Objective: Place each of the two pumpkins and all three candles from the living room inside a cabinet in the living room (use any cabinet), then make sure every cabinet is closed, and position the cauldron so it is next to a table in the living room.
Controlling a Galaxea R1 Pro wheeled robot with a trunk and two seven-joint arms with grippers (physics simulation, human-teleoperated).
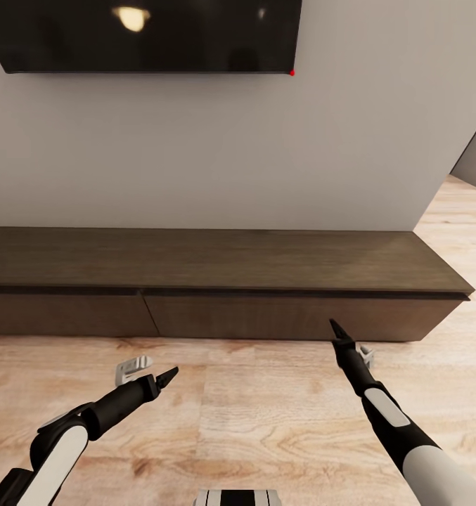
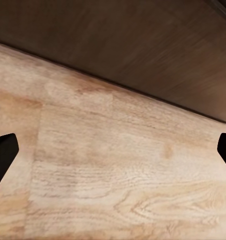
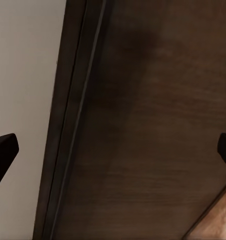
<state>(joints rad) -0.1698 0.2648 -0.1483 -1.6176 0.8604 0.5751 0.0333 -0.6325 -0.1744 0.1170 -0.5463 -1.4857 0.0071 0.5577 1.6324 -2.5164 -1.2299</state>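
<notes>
The long, low, dark brown cabinet [image 1: 230, 261] runs along the wall, its two visible drawer fronts flush and shut. My left gripper [image 1: 166, 377] hovers over the floor a short way in front of the left drawer; its dark fingertips [image 2: 3, 152] stand wide apart, open and empty. My right gripper [image 1: 338, 333] is right at the right drawer front [image 1: 280, 318], open with nothing between its fingertips [image 3: 4, 150]. That wrist view looks along the cabinet's dark wood [image 3: 153, 125]. The pumpkins, candles, cauldron and table are out of view.
A black wall TV [image 1: 146, 35] hangs above the cabinet on a pale grey wall [image 1: 266, 154]. Light wood plank floor [image 1: 266, 414] spreads in front. The cabinet ends at the right [image 1: 462, 292], where the floor continues past a wall corner.
</notes>
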